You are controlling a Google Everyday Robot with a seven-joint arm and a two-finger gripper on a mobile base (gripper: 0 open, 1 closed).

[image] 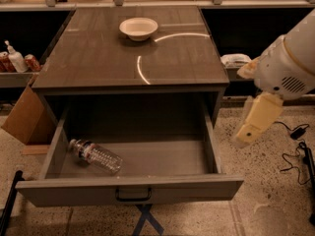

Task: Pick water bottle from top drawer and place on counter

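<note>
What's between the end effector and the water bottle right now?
In the camera view, only the right wall and bare floor of the top drawer: the end effector hangs outside on the right, the water bottle lies at the left.

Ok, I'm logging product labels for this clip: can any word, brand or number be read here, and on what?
None readable.
On the water bottle in the top drawer: dark label band, print too blurred.
On the red cans and pump bottle, left shelf: too small to read.
On the counter and bowl: no markings visible.
On the gripper, right of the drawer: no text visible.
</note>
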